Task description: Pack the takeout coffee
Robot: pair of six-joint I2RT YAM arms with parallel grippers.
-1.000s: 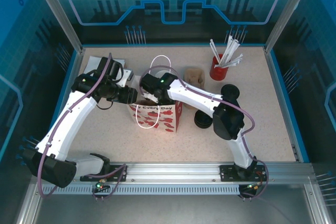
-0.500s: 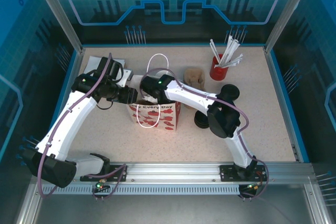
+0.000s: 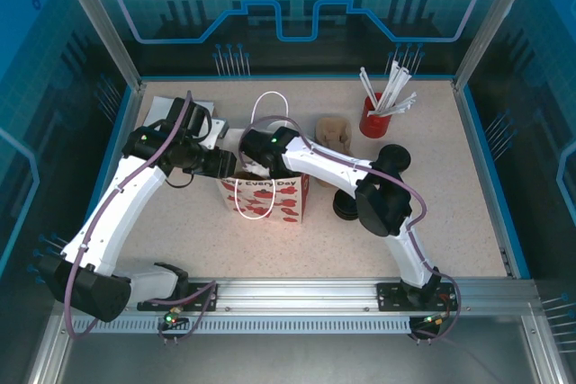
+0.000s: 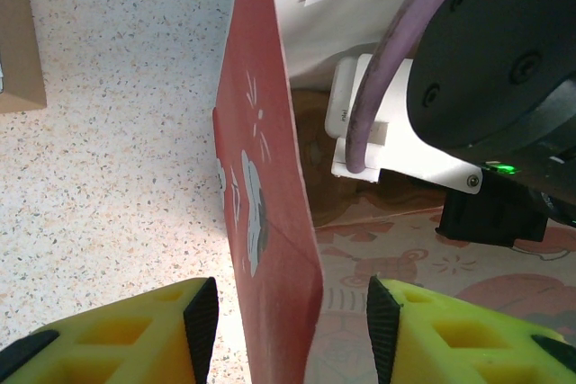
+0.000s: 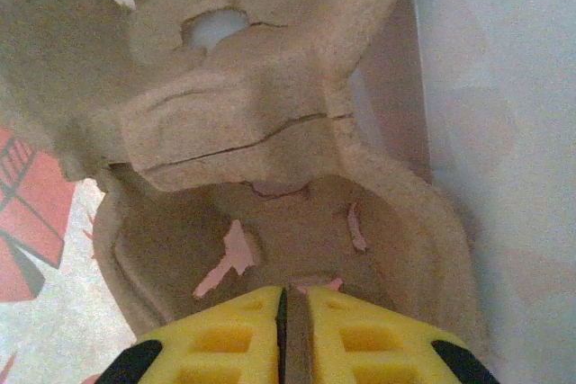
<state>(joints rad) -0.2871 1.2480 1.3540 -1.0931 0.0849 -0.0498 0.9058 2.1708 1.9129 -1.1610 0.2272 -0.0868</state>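
Left gripper [image 4: 292,321]: jaws parted, astride the red side wall of the paper bag [image 4: 265,177], pads clear of it.
Right gripper [image 5: 294,312]: inside the bag, jaws pinched on the rim of the pulp carrier [image 5: 243,132].
Takeout coffee: location cannot be told.

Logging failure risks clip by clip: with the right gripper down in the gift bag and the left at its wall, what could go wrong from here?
1. The left gripper straddles a wall of the gift bag with jaws apart, not pinching it; the bag may shift or tip.
2. The right gripper pinches only a thin edge of the pulp cup carrier, which shows a crack; it could tear or slip.
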